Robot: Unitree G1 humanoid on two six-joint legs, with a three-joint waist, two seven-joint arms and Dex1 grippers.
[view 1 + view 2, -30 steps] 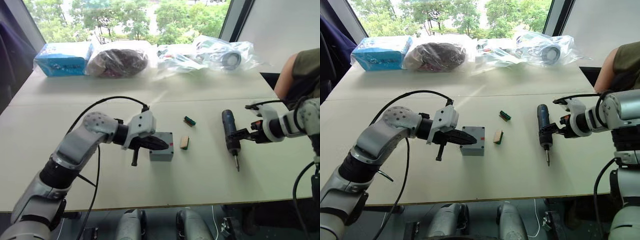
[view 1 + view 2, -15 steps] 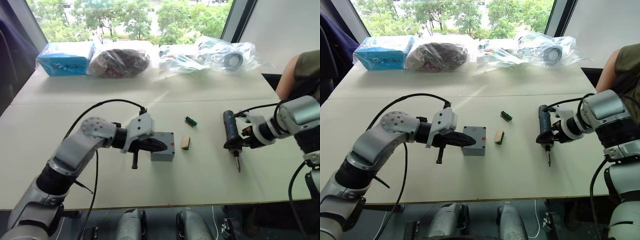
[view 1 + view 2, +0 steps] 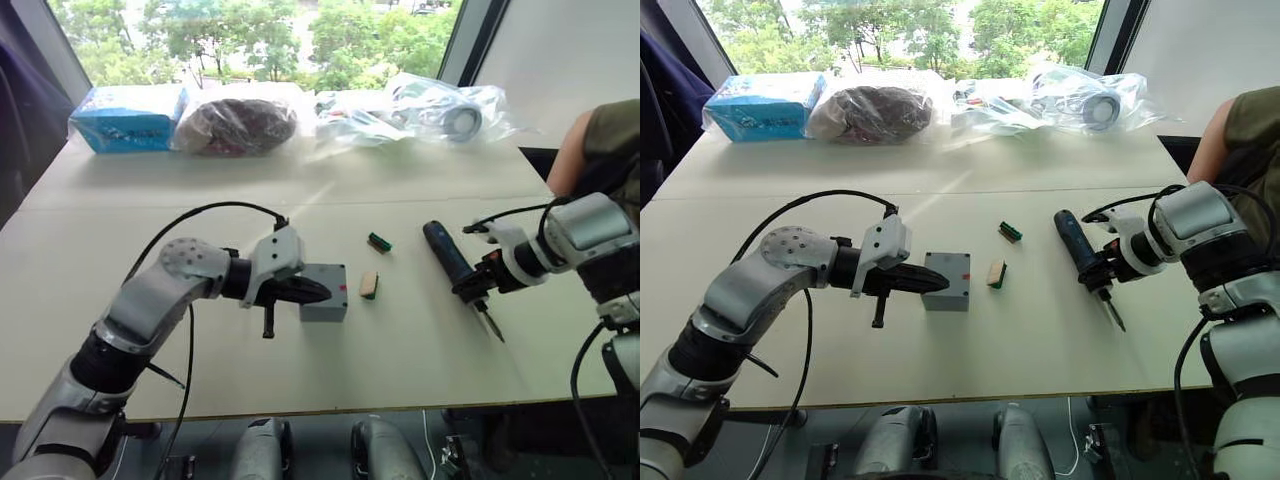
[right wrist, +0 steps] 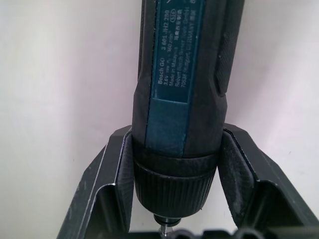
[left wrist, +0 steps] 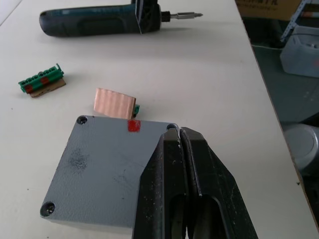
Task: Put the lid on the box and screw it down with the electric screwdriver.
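The lid (image 5: 107, 167) is sitting on the box (image 3: 324, 297), closing it flush, with a screw showing in each visible corner hole and a red dot by its edge; that leaves the screw-down as the step in hand. The left gripper (image 5: 180, 137) is holding its clenched fingers (image 5: 164, 179) above the lid, not touching it, likely ready to pin the casing to the white table (image 3: 400, 360) so it will not slide or twist under the driver. To the right of the box, well apart from it, the right gripper (image 3: 1102, 274) is clamping the electric screwdriver (image 3: 1080, 262) near its chuck, tilted with the bit toward the table, probably for fine control of the tip. Between box and driver, a tan block (image 3: 369, 285) and a green connector (image 3: 379, 241) are lying loose
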